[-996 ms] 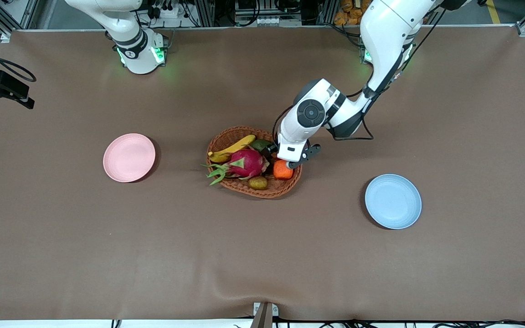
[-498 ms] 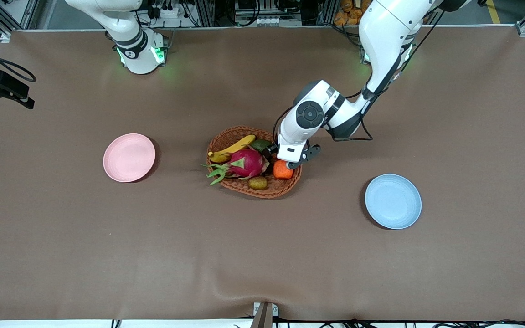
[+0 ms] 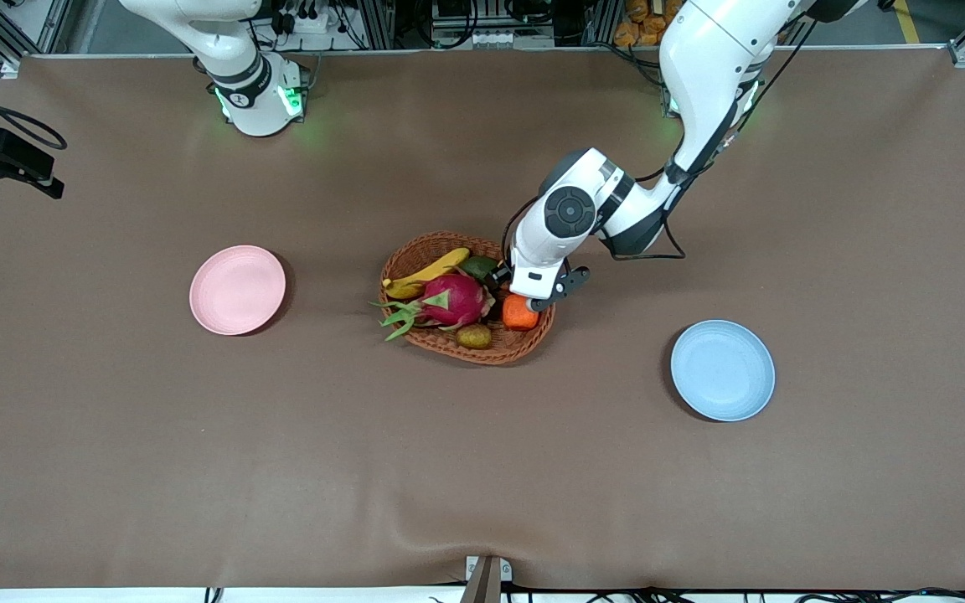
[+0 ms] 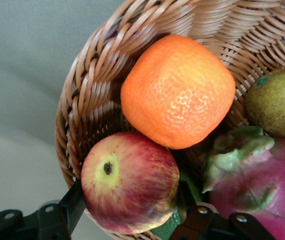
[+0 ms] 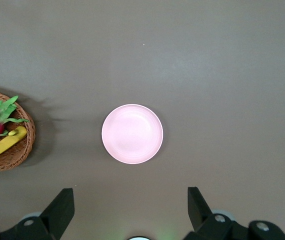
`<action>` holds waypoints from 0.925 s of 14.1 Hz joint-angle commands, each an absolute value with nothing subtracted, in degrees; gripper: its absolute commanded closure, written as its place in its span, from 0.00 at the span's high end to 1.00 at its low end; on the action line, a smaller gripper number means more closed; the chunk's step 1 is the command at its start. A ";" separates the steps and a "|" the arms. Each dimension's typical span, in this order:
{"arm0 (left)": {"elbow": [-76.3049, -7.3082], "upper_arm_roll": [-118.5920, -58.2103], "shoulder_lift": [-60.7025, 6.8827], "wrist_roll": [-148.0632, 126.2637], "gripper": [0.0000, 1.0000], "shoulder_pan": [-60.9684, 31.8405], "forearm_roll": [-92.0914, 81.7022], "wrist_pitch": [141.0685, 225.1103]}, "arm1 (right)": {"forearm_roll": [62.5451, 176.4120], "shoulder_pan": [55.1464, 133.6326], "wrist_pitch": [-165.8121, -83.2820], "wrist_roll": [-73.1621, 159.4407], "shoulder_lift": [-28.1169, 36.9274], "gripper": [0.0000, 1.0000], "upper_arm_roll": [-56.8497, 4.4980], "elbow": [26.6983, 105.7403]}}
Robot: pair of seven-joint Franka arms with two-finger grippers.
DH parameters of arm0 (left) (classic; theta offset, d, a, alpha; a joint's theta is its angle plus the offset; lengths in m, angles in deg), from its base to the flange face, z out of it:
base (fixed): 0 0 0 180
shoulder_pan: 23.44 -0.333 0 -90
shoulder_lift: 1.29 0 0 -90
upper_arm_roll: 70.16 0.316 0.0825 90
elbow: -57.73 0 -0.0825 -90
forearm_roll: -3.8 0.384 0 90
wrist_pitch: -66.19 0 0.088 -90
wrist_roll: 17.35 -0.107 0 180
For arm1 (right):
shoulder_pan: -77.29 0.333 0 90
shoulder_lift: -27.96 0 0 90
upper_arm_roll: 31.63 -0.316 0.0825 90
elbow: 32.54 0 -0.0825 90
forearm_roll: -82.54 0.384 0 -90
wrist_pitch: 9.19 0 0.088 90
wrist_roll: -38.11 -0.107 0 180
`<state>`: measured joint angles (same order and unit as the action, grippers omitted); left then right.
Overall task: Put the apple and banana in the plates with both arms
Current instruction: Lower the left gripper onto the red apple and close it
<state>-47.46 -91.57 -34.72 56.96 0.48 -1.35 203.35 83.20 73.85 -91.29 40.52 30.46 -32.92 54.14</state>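
Currently the left pincer (image 4: 127, 220) is down in the wicker basket (image 3: 415, 251) mid-worktop, its fingers (image 4: 75, 202) starting to close around the apple (image 4: 130, 182), which sits in the basket touching the orange fruit (image 4: 177, 90). Dragon fruit (image 3: 449, 300) lies beside it, a small brownish-green fruit (image 3: 474, 336) at the basket edge nearer the front camera. Banana (image 3: 428, 272) is in the basket too, on the edge farther from the camera, next to a dark green avocado (image 3: 479, 266). Pink plate (image 3: 237, 290) sits on the brown worktop (image 3: 482, 469) toward the right arm's end, blue plate (image 3: 723, 370) toward the left arm's end. Right pincer (image 5: 130, 205) waits high over the pink plate, fingers spread wide apart, nothing in them.
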 commanded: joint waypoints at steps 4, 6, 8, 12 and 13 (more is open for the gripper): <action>-46.60 -90.99 -34.95 59.64 0.00 0.82 0.63 203.39 | 83.07 72.90 -90.49 41.10 29.63 1.00 -33.47 52.89; -46.68 -91.08 -33.20 61.30 0.00 0.73 1.16 202.08 | 83.07 72.81 -90.49 41.10 29.54 1.00 -33.47 52.89; -46.60 -91.08 -30.92 61.58 0.00 0.29 1.16 199.09 | 83.07 72.72 -90.49 41.10 29.54 1.00 -33.47 53.07; -46.60 -91.17 -25.82 62.10 0.00 -0.85 1.16 193.82 | 82.99 72.72 -90.49 41.18 29.36 1.00 -33.47 52.98; -46.51 -91.08 -24.50 61.84 0.00 -1.46 1.16 191.98 | 82.98 72.81 -90.49 41.18 29.36 1.00 -33.47 52.98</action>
